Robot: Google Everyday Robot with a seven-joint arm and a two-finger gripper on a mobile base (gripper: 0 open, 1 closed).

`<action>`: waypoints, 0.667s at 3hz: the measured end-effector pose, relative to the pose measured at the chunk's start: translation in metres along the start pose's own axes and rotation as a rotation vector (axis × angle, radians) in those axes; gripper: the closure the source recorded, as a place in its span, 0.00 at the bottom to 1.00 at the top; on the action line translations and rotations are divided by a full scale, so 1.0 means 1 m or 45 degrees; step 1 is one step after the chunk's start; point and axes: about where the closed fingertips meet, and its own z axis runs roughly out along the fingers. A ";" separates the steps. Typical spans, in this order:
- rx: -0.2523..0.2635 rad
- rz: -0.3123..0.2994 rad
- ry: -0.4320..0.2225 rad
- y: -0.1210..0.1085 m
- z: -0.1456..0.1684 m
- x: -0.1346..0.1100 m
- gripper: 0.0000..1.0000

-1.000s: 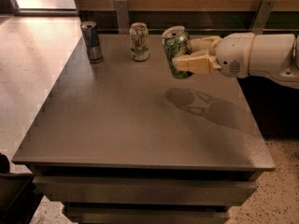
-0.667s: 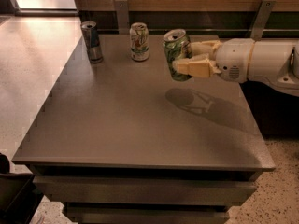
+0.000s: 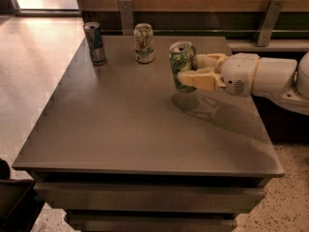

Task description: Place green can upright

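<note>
The green can [image 3: 181, 64], dark green with pale markings and a silver top, is held upright in my gripper [image 3: 192, 70]. It hangs just above the grey table [image 3: 120, 129], over its own shadow at the right side. My cream fingers [image 3: 200, 79] are shut around the can's right side. My white arm [image 3: 270, 76] reaches in from the right.
A mostly white can [image 3: 144, 43] stands upright at the back middle. A slim blue-and-silver can [image 3: 95, 43] stands at the back left. A wooden wall with metal brackets runs behind the table. The floor drops away at the left and front edges.
My gripper has carried the green can slightly lower, toward the table surface. The other two cans have not moved.
</note>
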 end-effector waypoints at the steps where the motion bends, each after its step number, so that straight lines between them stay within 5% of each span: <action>1: -0.007 0.027 -0.025 0.003 0.004 0.013 1.00; 2: -0.025 0.054 -0.074 0.006 0.012 0.025 1.00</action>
